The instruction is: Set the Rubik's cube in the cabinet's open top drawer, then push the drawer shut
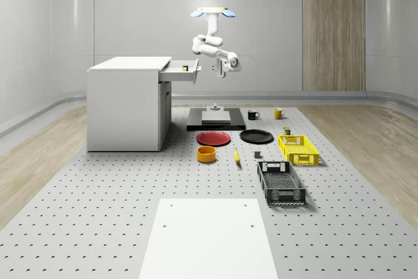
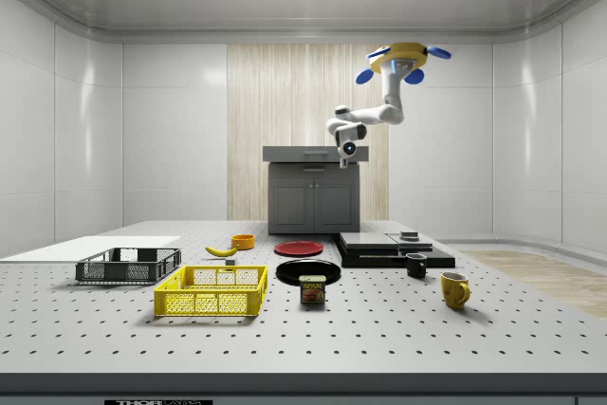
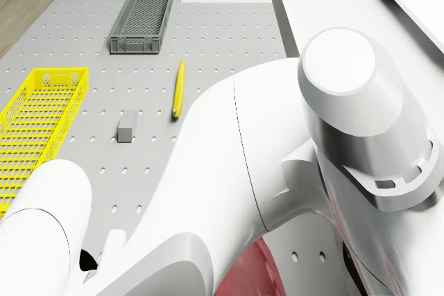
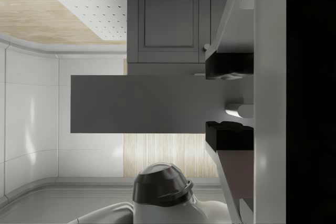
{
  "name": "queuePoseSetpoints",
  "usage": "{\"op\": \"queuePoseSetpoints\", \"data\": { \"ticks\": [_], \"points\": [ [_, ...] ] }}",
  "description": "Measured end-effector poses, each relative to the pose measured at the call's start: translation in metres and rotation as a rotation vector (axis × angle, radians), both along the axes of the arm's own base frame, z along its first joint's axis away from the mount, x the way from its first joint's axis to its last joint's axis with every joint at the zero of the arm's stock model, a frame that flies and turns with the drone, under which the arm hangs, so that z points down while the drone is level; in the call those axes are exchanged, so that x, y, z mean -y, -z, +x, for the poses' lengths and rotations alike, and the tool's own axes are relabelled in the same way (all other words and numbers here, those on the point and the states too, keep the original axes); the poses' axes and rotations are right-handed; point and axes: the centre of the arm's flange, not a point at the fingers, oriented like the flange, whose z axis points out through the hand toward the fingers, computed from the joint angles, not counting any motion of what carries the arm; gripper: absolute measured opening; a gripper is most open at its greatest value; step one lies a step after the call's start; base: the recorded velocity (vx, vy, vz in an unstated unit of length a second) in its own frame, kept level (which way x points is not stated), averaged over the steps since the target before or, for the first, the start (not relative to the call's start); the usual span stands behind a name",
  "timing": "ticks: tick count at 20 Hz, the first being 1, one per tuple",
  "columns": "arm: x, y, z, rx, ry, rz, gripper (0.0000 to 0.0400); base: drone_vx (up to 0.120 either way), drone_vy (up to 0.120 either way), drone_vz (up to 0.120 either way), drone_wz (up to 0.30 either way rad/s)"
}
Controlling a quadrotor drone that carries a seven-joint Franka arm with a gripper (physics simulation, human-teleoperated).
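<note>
We see the cabinet with its drawer pulled out, the cube inside. Our drone hovers beside it; the gripper, fingers slightly parted, empty, faces the drawer front.

Readable text: the small can on the bench, just in front of the black plate in the side view, has a label w/ yellow letters reading "SPAM". Strip along the bench's front edge carries pale lettering, approx. "THORLABS", cut off, can't confirm. No other text, nos. or signs legible.
</note>
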Motion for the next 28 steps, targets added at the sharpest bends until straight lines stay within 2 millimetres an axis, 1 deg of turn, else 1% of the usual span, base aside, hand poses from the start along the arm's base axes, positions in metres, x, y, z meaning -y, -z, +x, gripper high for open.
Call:
{"op": "queuePoseSetpoints", "data": {
  "ticks": [16, 18, 22, 28],
  "points": [
    [0.0, 0.0, 0.0, 0.0, 0.0, -0.002, 0.0105, 0.0, -0.12, 0.0, 0.0],
    [-0.002, 0.0, 0.0, 0.0, 0.0, -0.002, 0.0105, 0.0, -0.02, 0.0, 0.0],
    [-0.014, 0.0, 0.0, 0.0, 0.0, -0.002, 0.0105, 0.0, 0.0, 0.0, 0.0],
    [-0.041, 0.0, 0.0, 0.0, 0.0, -0.002, 0.0105, 0.0, 0.0, 0.0, 0.0]
  ]
}}
